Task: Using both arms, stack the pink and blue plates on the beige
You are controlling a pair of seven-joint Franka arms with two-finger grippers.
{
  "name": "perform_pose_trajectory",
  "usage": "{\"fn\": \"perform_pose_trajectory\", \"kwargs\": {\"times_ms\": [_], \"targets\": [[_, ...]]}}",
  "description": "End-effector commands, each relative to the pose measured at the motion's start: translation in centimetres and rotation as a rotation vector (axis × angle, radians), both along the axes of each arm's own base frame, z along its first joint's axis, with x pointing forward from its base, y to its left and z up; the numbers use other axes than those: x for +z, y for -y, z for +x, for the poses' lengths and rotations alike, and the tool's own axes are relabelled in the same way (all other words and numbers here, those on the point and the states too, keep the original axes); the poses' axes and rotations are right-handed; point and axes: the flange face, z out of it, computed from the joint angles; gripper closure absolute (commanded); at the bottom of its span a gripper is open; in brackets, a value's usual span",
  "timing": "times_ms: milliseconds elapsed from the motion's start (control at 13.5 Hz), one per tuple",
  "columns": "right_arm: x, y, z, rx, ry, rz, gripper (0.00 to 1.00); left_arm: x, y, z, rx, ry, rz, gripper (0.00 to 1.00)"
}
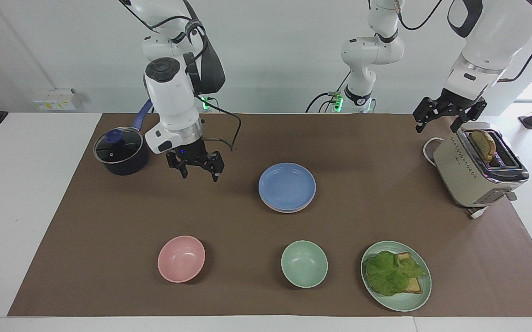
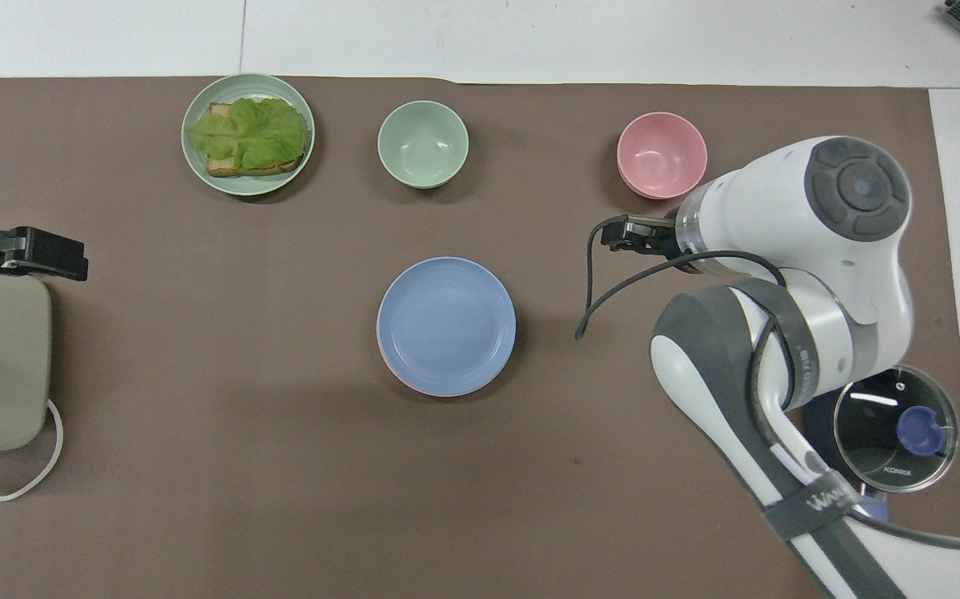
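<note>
Nearest the robots, the left gripper (image 1: 449, 119) hangs with fingers apart over the toaster (image 1: 477, 168) at the left arm's end of the table, waiting. The right gripper (image 1: 197, 168), fingers apart and empty, hovers over bare brown mat (image 1: 109, 216) near the lidded saucepan (image 1: 121, 151). At the table's middle the blue plate (image 1: 287, 186) lies on the pink plate (image 1: 273, 208), only a rim showing; no beige plate is visible beneath. Along the table's edge farthest from the robots sit a pink bowl (image 1: 181, 258), green bowl (image 1: 304, 263) and lettuce sandwich plate (image 1: 417, 300).
</note>
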Motion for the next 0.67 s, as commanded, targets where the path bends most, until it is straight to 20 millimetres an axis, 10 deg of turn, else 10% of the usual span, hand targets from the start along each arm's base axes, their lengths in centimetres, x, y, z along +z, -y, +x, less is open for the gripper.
{"fn": "perform_pose_trajectory", "kwargs": {"times_ms": [0, 592], "targets": [[3.4, 1.0, -1.5, 0.0, 0.023, -0.026, 0.0, 0.1, -0.3, -0.2, 0.003, -0.006, 0.012, 0.0], [13.9, 4.4, -3.5, -0.01, -0.019, -0.045, 0.0, 0.2, -0.3, -0.2, 0.003, -0.005, 0.012, 0.0]]}}
